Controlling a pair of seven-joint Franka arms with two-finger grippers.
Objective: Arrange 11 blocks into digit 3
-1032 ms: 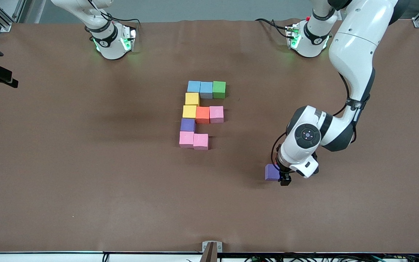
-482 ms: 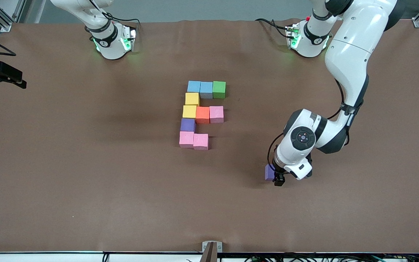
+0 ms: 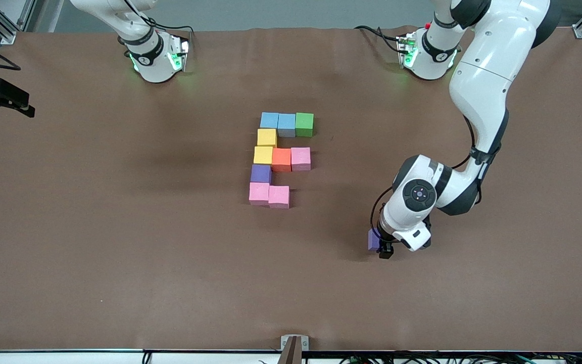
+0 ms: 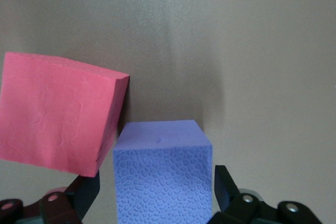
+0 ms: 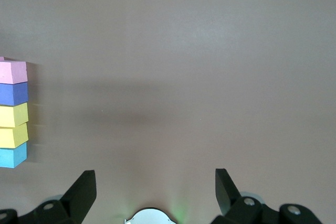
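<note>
Blocks are being arranged on a brown table into a digit 3, and only the last place in its row nearest the camera, beside a pink block, is being left unfilled. Toward the left arm's end, the left gripper is being set astride a loose purple block, its fingers apart and not yet pressing. A red block is lying just beside one finger. The squeeze is best being centred on flat faces, clear of that red block, then lifted straight. The right gripper is being held waiting, fingers apart.
</note>
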